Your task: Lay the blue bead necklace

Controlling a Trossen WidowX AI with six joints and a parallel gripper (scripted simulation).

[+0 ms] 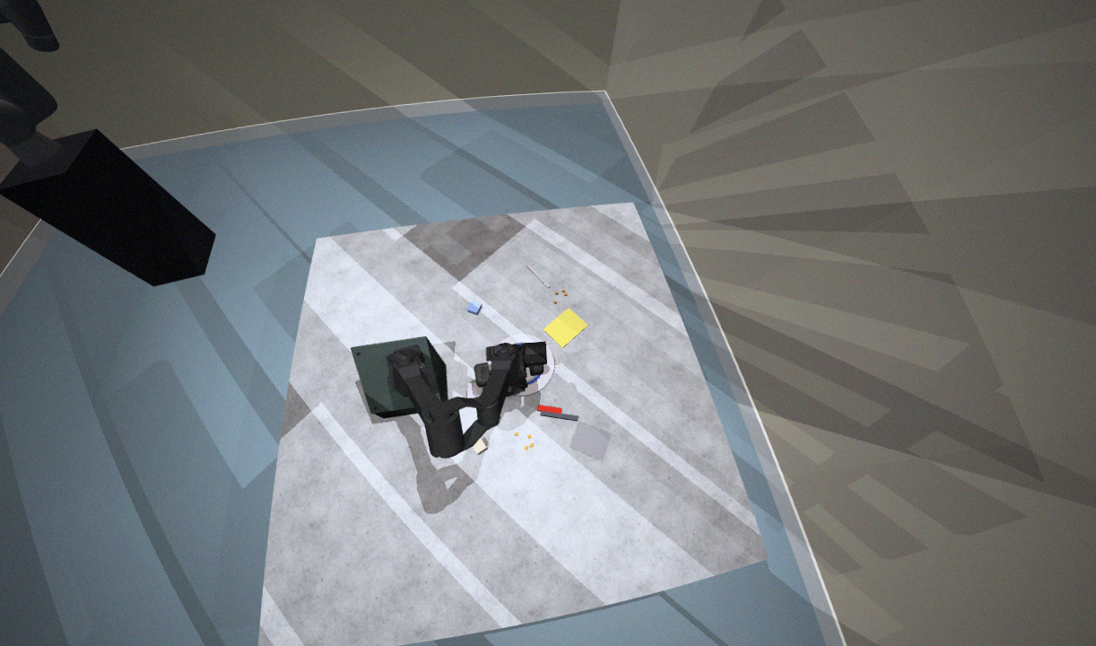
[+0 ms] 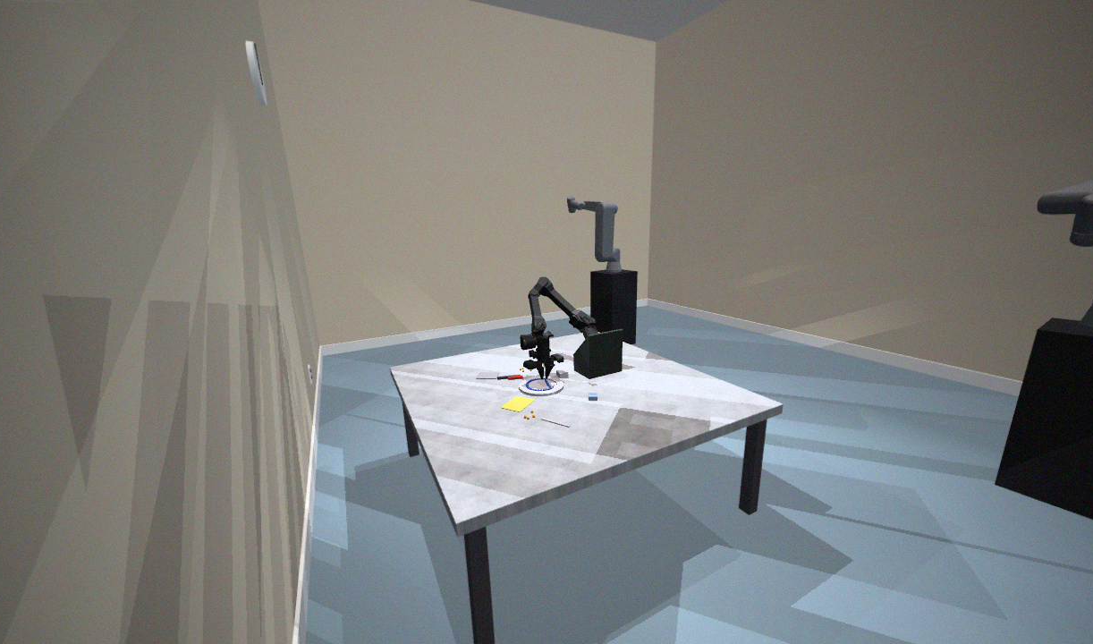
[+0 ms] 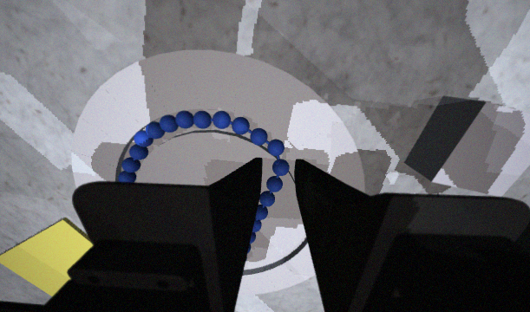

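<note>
The black parallel-jaw claw (image 3: 278, 166) hangs low over the white round bead board (image 3: 108, 117), fingers pointing straight down at it. Between the two dark fingers runs the strand of glossy blue round beads, the blue bead necklace (image 3: 202, 120). The jaws stand narrow with a slim gap between them, and the beads pass right through that gap. The claw is closing in on the strand, but whether it has a grip on the beads I cannot tell.

The necklace itself arcs along the dark circular groove of the board, curving over the far side and down toward the claw. On the near right, a stretch of groove (image 3: 286, 260) lies bare, with no beads in it.

From the exterior view, the black six-joint arm (image 2: 552, 298) reaches out from its dark green box-shaped base (image 2: 602, 352) and drops the claw onto the board (image 2: 540, 387) at the middle of the grey marbled bench (image 2: 534, 472).

Around the board on the bench: a flat yellow square sheet (image 1: 565, 327) just beside it, a small light-blue block (image 1: 474, 307) well apart, a red bar (image 1: 548, 408) lying beside a thin dark-grey bar (image 1: 562, 415), a flat grey square tile (image 1: 590, 440), and two clusters of tiny orange beads (image 1: 525, 438).
</note>
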